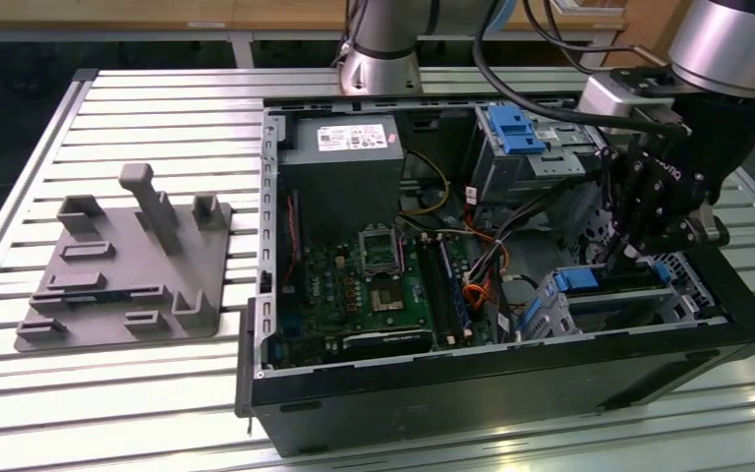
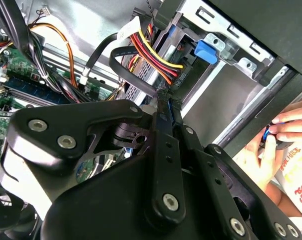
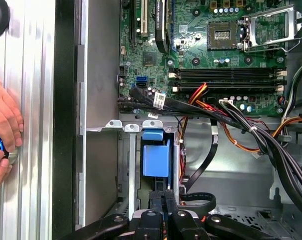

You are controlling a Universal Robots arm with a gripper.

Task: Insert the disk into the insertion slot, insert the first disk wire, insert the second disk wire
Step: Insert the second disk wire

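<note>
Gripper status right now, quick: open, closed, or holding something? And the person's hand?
Gripper: closed on a black cable at the drive cage.
Person's hand: outside the case, holding a small blue and black object.

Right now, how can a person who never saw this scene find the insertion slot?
Start at the open black computer case on the slatted table. In the exterior view, go to its near corner on the exterior view's right, under the pincer. There the low metal insertion slot sits, unlike the taller cage further back.
</note>
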